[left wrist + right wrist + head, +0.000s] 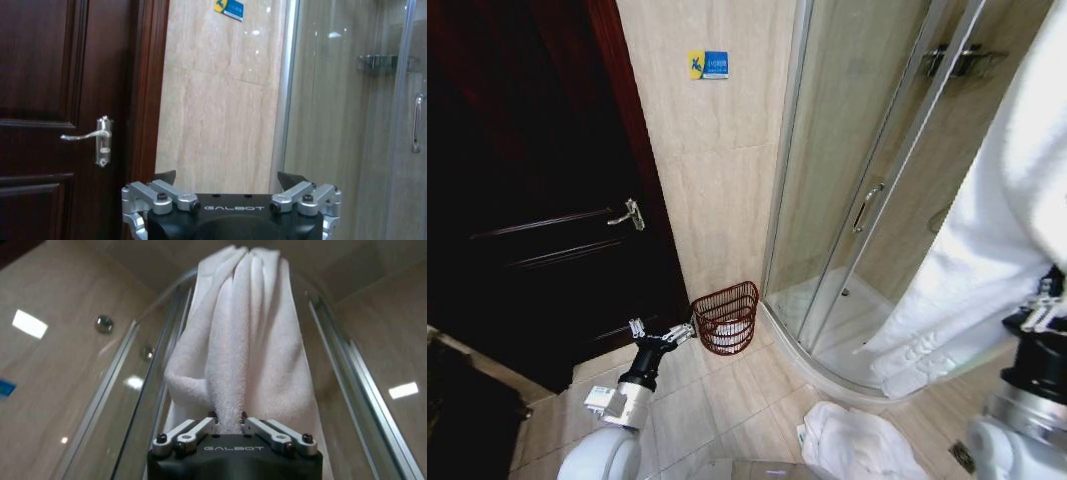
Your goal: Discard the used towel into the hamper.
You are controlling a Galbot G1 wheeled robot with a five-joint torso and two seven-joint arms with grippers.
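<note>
right hand (228, 421): clamped on the white towel (243, 345); in the right wrist view the fingers pinch a fold of terry cloth right at the tips, and the cloth rises in a bunched column from there.
towel, head view: big white mass (1007, 230) draped along the robot's right side, above the right arm, in front of the shower enclosure (867, 190).
left hand (667, 335): fingers spread, nothing between them; high above the floor tiles (727, 400), just beside the hamper on the door side. From the left wrist view (227, 180) both dark fingertips stand apart with bare wall showing between.
hamper (726, 316): reddish-brown wire basket on the floor, against the beige tiled wall (717, 170), between the dark wooden door (527, 180) and the curved base of the shower enclosure. Upright. Something white shows through the bars low down; can't tell what.
second towel (862, 440): white heap on the floor near the shower's curved edge, well apart from the hamper, not touched by either hand.
door: closed, silver lever handle (630, 215).
wall: small blue and yellow sign (708, 64) high up, above the hamper.
shower: glass panels with a vertical chrome pull handle (867, 206); white tray inside.
</note>
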